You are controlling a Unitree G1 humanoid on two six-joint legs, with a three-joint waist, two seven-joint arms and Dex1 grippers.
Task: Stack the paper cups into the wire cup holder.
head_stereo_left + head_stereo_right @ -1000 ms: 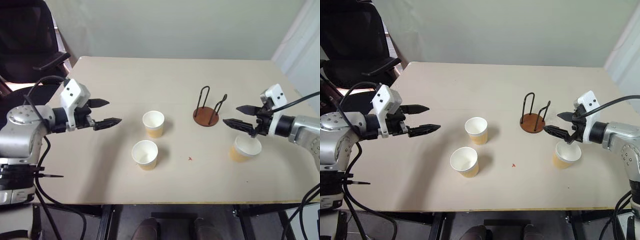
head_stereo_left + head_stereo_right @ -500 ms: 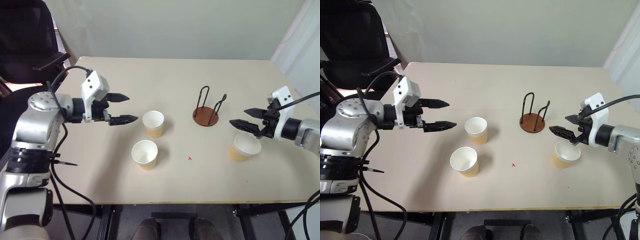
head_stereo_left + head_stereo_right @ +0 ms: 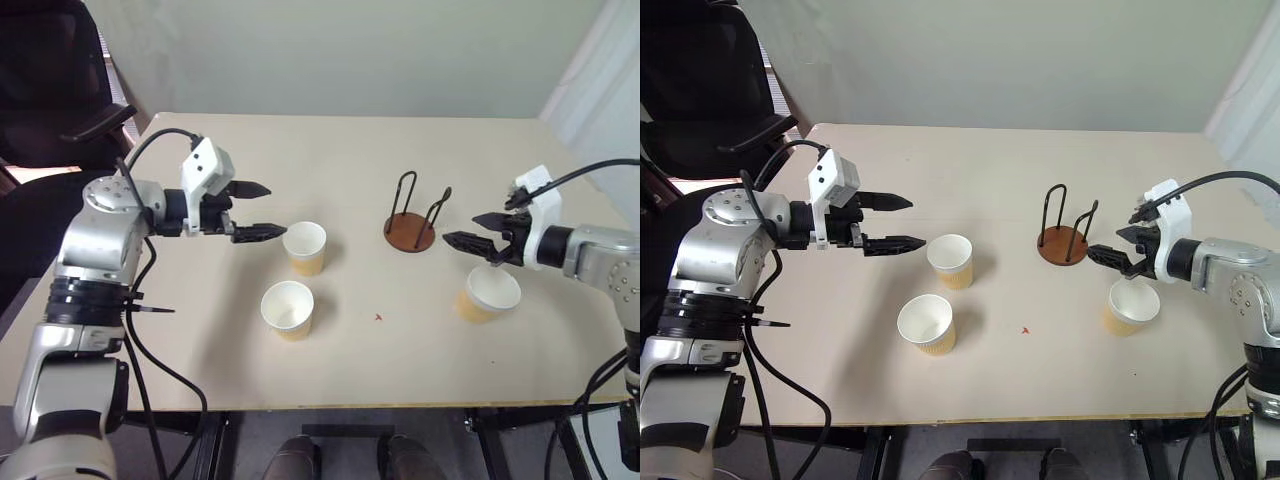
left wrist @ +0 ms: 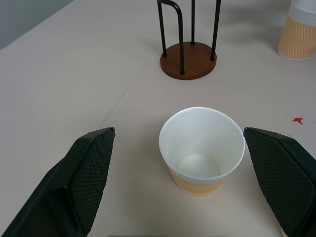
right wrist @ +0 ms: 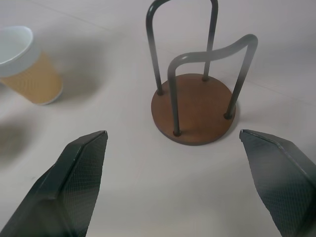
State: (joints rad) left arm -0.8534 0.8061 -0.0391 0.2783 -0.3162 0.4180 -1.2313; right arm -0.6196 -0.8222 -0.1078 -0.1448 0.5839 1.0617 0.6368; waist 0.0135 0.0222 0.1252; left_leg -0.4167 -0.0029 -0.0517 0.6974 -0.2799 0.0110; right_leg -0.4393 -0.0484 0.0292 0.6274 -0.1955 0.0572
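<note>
Three paper cups stand upright on the tan table [image 3: 200,370]: one at mid-table [image 3: 305,247], one nearer the front [image 3: 287,309], one at the right [image 3: 483,293]. The wire cup holder [image 3: 410,232], a brown disc with black wire loops, stands empty between them. My left gripper [image 3: 272,210] is open, just left of the mid-table cup [image 4: 202,153], which sits framed between its fingers without touching. My right gripper [image 3: 462,229] is open too, hovering above the right cup and pointing at the holder [image 5: 192,108].
A black office chair [image 3: 60,90] stands off the table's far left corner. A small red mark [image 3: 379,318] lies on the table between the front cup and the right cup. Pale wall behind the table.
My left gripper has swung right and come close to the mid-table cup. The right gripper has shifted slightly toward the holder. Both stay open and the cups have not moved.
</note>
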